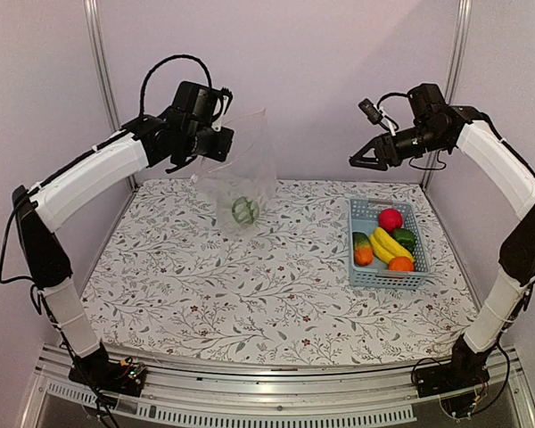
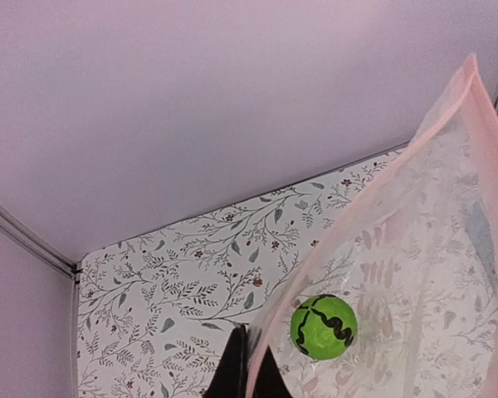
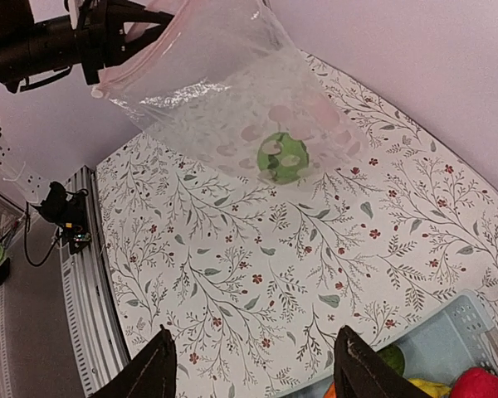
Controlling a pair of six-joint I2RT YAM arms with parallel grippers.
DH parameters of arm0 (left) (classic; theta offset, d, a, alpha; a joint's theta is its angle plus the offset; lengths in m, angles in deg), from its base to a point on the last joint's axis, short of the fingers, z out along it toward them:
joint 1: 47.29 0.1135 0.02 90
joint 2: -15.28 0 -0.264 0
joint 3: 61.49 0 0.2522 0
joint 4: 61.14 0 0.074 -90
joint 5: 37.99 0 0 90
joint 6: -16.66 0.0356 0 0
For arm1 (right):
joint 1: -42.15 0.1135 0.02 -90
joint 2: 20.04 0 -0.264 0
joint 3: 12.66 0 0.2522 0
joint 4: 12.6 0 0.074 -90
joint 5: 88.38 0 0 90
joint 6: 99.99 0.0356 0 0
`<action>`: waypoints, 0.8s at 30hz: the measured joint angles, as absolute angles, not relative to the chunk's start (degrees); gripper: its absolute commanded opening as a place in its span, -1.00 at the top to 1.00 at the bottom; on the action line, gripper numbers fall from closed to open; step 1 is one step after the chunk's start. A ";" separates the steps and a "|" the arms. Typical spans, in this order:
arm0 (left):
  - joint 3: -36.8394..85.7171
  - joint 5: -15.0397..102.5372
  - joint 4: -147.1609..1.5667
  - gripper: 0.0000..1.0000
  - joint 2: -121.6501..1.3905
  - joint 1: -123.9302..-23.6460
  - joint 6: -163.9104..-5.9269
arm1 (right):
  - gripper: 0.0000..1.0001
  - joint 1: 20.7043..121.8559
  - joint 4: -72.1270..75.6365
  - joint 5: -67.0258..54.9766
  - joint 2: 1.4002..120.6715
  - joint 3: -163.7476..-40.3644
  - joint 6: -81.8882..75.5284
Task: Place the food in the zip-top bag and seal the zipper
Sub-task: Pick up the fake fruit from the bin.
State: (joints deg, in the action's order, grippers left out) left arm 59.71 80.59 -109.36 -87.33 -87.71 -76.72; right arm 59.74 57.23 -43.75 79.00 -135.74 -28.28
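My left gripper [image 1: 216, 135] is clenched on the zip-top bag [image 1: 247, 165], green round one [image 1: 244, 211] inside. My right gripper [image 1: 361, 161] hangs released, empty.

We see a white worktop printed with grey leafy sprigs and red flowers [image 1: 250, 294], with a light-blue slotted plastic basket [image 1: 388, 281] on its right side. Pale lilac walls [image 1: 321, 62] and silver metal corner posts [image 1: 101, 71] stand behind; a ribbed aluminium rail [image 1: 276, 392] edges the near side.
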 measured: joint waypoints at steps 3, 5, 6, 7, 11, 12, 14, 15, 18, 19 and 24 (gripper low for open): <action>57.22 80.65 -108.13 1.00 -85.47 -87.01 -75.86 | -0.27 57.14 56.91 -42.39 77.10 -131.46 -29.39; 54.79 77.66 -106.95 1.00 -84.40 -87.10 -76.10 | -0.26 56.02 56.25 -40.49 75.79 -128.24 -29.68; 53.76 75.71 -106.32 1.00 -84.34 -87.17 -76.48 | -0.24 55.43 55.99 -39.31 75.17 -126.63 -29.76; 52.82 73.40 -105.56 1.00 -84.49 -87.21 -77.02 | -0.22 54.80 55.24 -37.58 74.52 -124.66 -29.79; 49.48 66.40 -102.91 1.00 -86.13 -87.28 -79.51 | -0.16 52.59 51.90 -29.54 73.78 -118.19 -30.03; 48.69 64.96 -102.32 1.00 -86.70 -87.28 -80.10 | -0.15 52.04 51.07 -27.42 73.95 -116.75 -30.18; 46.99 62.80 -101.29 1.00 -87.99 -87.30 -81.00 | -0.14 51.10 50.11 -23.27 74.69 -114.58 -30.31; 46.33 62.03 -100.97 1.00 -88.42 -87.30 -81.20 | -0.13 50.80 49.34 -21.06 75.22 -113.77 -30.40; 45.26 60.06 -100.62 1.00 -89.28 -87.32 -81.55 | -0.12 50.51 46.83 -15.68 76.66 -111.78 -30.42; 45.17 59.65 -100.55 1.00 -89.36 -87.36 -81.57 | -0.12 50.49 46.26 -14.04 77.40 -111.43 -30.40; 45.11 57.81 -99.44 0.97 -89.34 -87.36 -81.83 | -0.21 50.38 44.12 -8.14 82.65 -111.96 -30.00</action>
